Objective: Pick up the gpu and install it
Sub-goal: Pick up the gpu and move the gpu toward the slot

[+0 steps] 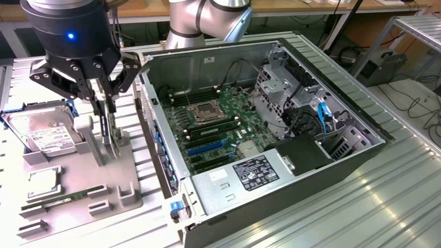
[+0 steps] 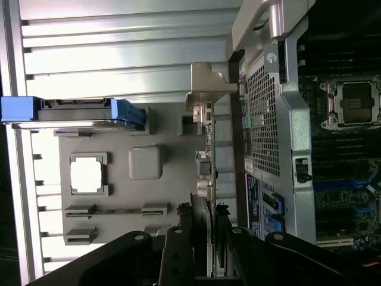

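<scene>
Ribbed metal bench below; I see the graphics card standing on edge in the grey tray, at nine o'clock from the open computer case. The gripper hangs over it, jaws closed on the card.

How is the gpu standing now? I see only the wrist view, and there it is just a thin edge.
Observer: The gpu stands upright on edge in the grey holder tray.
Operator: Is any card sitting in the blue motherboard slots?
Observer: No, the blue slots hold no card.
Operator: What sits next to these slots?
Observer: A power supply with a black label, just below them in the exterior view.
</scene>
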